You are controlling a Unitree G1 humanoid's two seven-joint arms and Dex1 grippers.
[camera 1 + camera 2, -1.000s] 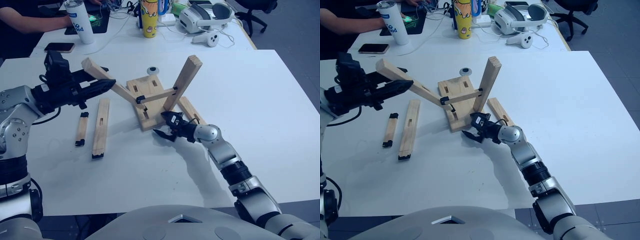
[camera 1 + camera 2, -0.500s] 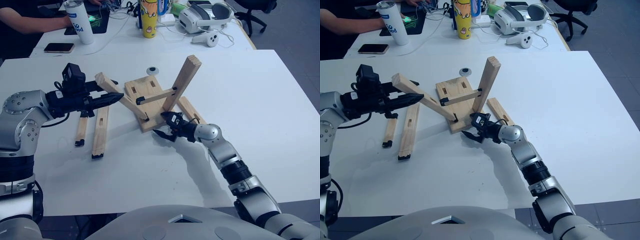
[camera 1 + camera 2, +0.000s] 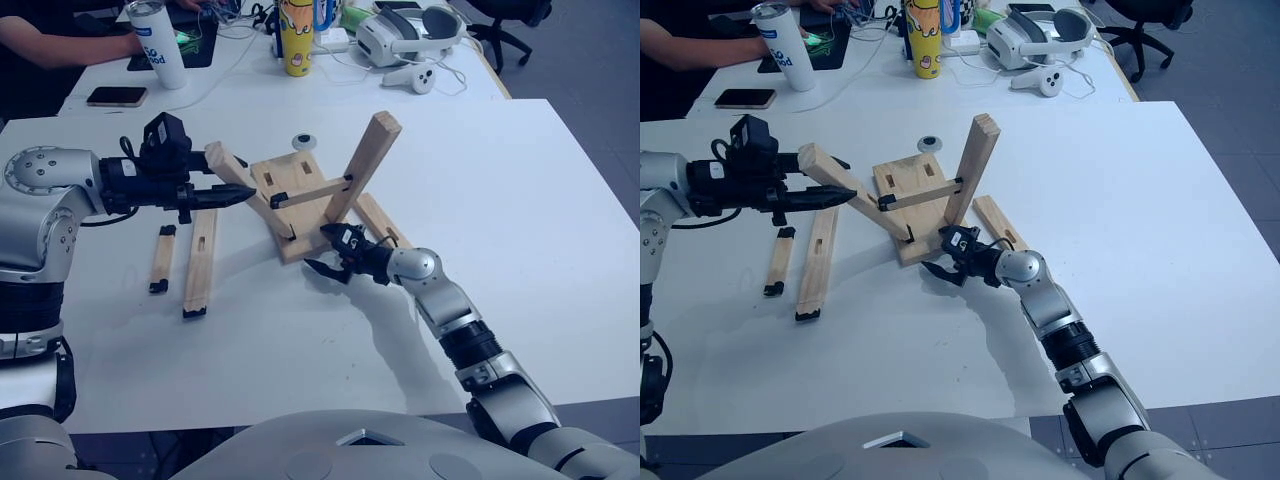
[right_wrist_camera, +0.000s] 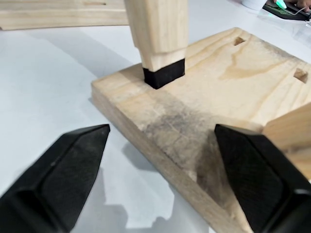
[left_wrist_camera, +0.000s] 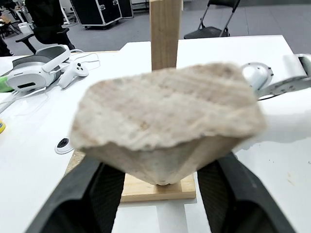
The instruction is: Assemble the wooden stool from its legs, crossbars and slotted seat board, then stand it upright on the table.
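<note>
The slotted seat board (image 3: 288,178) lies flat mid-table. One leg (image 3: 366,163) stands tilted in it, and a crossbar (image 3: 312,191) juts from that leg to the left. My left gripper (image 3: 238,193) is shut on a second leg (image 3: 252,196), which slants down to the board's near left corner. In the left wrist view that leg's end (image 5: 165,116) sits between the fingers (image 5: 92,194). My right gripper (image 3: 334,256) is open at the board's near corner (image 4: 160,121), one finger on each side.
A long leg (image 3: 200,258) and a short crossbar (image 3: 162,257) lie left of the board, and another leg (image 3: 384,222) lies to its right. A small round disc (image 3: 305,141) sits behind it. Cups, a phone (image 3: 118,95) and a headset (image 3: 405,35) fill the back table.
My left arm has moved right toward the board with the leg, and the leg's lower end has come down to the board's near left corner. The right arm has stayed put.
</note>
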